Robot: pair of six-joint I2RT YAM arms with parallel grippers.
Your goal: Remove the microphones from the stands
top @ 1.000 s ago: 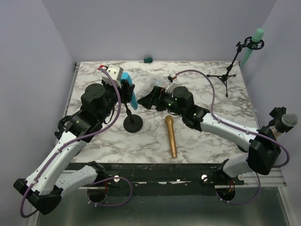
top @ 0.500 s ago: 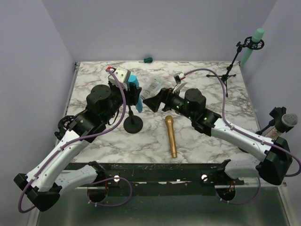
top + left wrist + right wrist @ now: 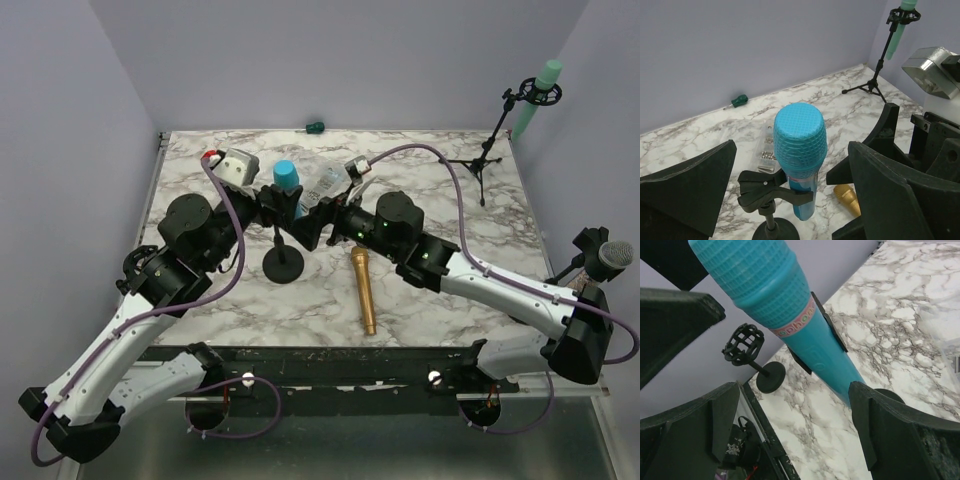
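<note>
The blue microphone (image 3: 286, 175) sits head-up in the clip of the small round-based stand (image 3: 283, 267), which rests on the marble bench (image 3: 300, 310). The left gripper (image 3: 272, 203) is released, its jaws spread wide on either side of the microphone without touching it. The right gripper (image 3: 318, 225) is likewise spread wide, close against the stand from the other side, with a gold microphone (image 3: 362, 290) lying flat on the bench nearby.

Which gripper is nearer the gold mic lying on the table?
Right. The right gripper sits just up-left of the gold mic; the left gripper is farther, on the blue mic's other side.
</note>
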